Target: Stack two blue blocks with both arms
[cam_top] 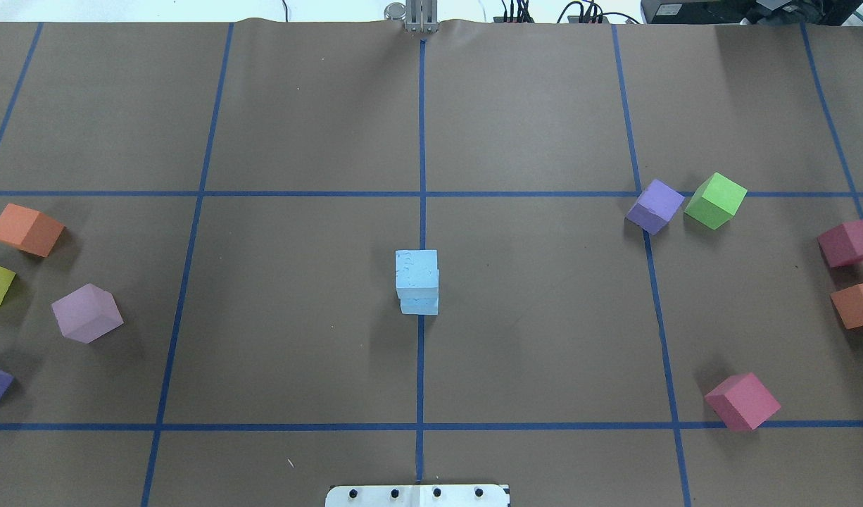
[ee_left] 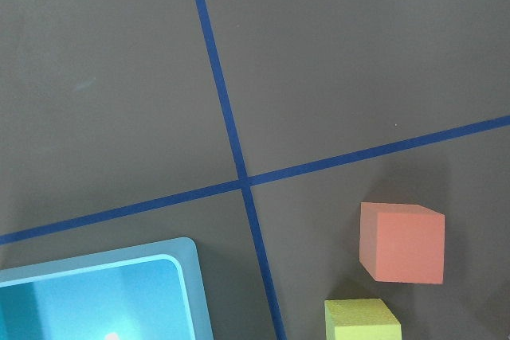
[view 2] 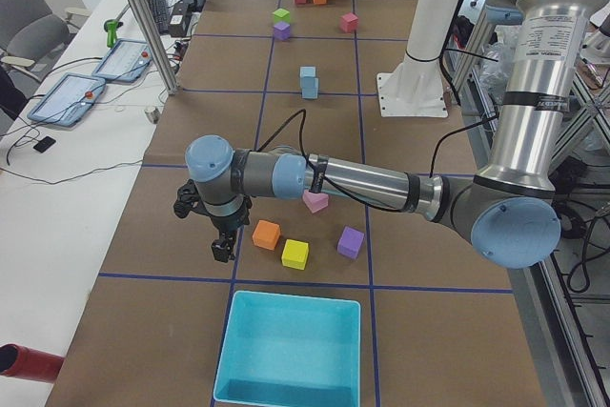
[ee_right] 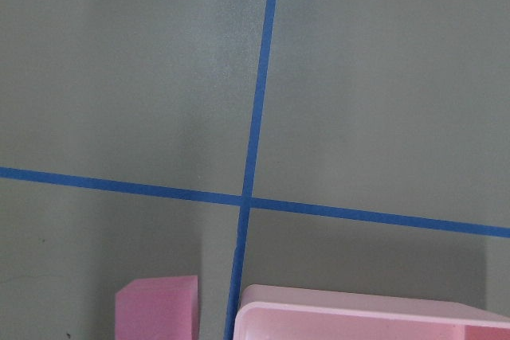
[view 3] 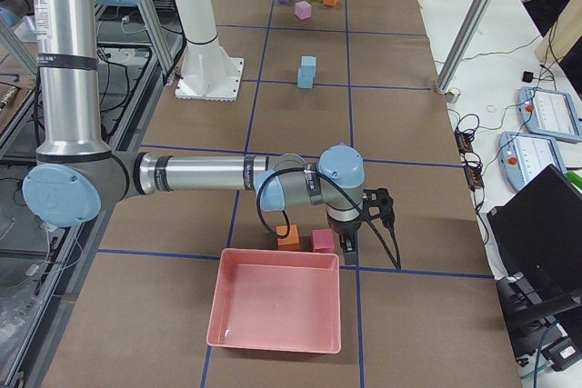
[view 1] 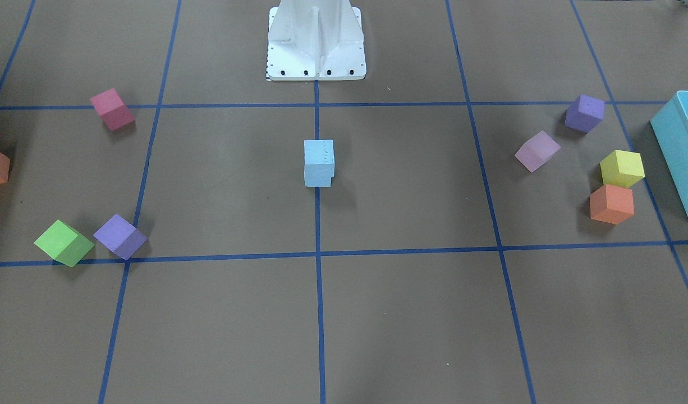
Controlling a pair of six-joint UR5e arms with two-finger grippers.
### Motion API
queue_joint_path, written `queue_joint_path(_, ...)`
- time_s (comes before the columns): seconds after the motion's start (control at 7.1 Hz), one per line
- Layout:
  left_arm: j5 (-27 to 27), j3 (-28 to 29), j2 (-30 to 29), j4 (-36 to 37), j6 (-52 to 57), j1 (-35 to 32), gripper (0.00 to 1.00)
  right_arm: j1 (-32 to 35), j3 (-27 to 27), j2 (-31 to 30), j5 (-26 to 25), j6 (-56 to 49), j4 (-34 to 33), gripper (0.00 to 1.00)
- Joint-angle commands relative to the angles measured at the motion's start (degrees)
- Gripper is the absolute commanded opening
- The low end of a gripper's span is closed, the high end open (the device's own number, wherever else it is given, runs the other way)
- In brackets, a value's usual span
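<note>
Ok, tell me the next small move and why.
Probably none beyond keeping both arms parked: the upper blue block already sits on the lower blue block at the centre of the table, and the left gripper and right gripper hang far off near its ends.

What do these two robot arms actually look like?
Both are shiny silver-grey tubes linked by rounded joints with pale blue caps. On the left arm and the right arm a loose black cable loops near the wrist. A dark band rings each upright tube. Each arm ends in a small black two-finger claw: the left gripper and the right gripper.
</note>
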Motion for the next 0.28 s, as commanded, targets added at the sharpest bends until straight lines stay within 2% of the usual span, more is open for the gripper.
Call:
queue_joint_path(0.0, 0.00, -0.12, 0.34, -0.10, -0.03, -0.02, 0.98, -0.06, 0.00, -0.15, 0.13, 0.01, 0.01, 1.00)
queue_joint_path(0.14, 0.00, -0.21, 0.35, -0.01, -0.03, -0.02, 0.98, -0.06, 0.00, -0.15, 0.13, 0.01, 0.01, 1.00)
